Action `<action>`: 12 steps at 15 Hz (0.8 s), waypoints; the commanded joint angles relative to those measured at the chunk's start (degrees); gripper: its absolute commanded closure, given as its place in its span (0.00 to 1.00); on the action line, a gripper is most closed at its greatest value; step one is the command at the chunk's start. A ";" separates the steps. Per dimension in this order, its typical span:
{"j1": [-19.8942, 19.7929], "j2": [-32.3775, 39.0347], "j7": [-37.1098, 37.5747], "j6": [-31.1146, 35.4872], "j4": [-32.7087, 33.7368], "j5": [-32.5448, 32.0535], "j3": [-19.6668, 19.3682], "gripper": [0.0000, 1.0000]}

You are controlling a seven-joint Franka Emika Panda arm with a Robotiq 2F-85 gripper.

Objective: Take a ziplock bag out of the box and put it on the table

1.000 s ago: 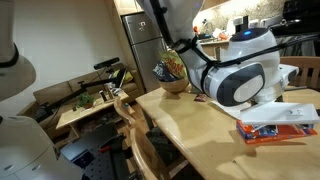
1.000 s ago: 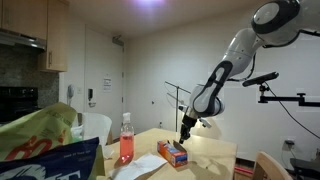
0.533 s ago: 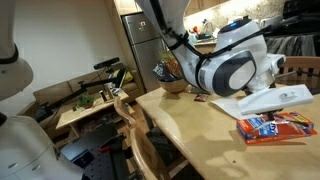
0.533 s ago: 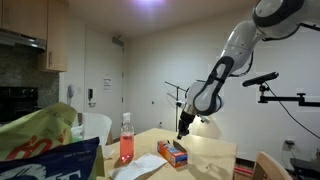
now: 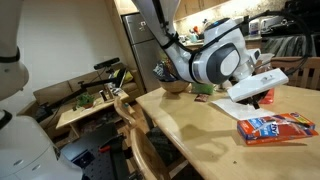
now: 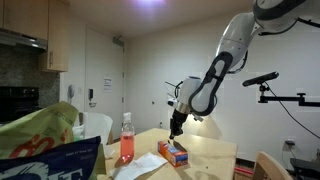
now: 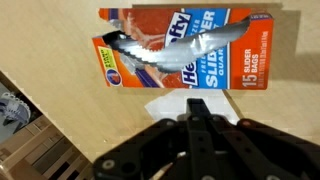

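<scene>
Plainly, the gripper (image 7: pixel 195 122) has its fingers pinched fully together in the air, above and apart from the box (image 5: pixel 277 127). No bag shows at the fingertips; any bags would still be in the carton. In the wrist view a pale patch of the white paper on the table peeks out just beside the closed fingers. A glossy streak across the box's printed face is probably its torn-open cardboard flap standing up, though I cannot tell for certain. The box lies flat on the table (image 5: pixel 185 125), its long axis running across the wrist view, ahead of the fingers, with the fingertips over the white paper just beside its long edge. The next move seems to turn on that sideways offset.
</scene>
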 commanded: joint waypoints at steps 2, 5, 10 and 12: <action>-6.77 4.78 -0.86 -7.20 5.72 2.08 6.24 1.00; -9.94 7.11 0.26 -8.70 7.84 5.87 8.44 1.00; -11.17 9.74 2.83 -7.44 9.99 9.10 7.89 1.00; -13.76 10.47 3.90 -8.08 10.06 11.29 10.49 1.00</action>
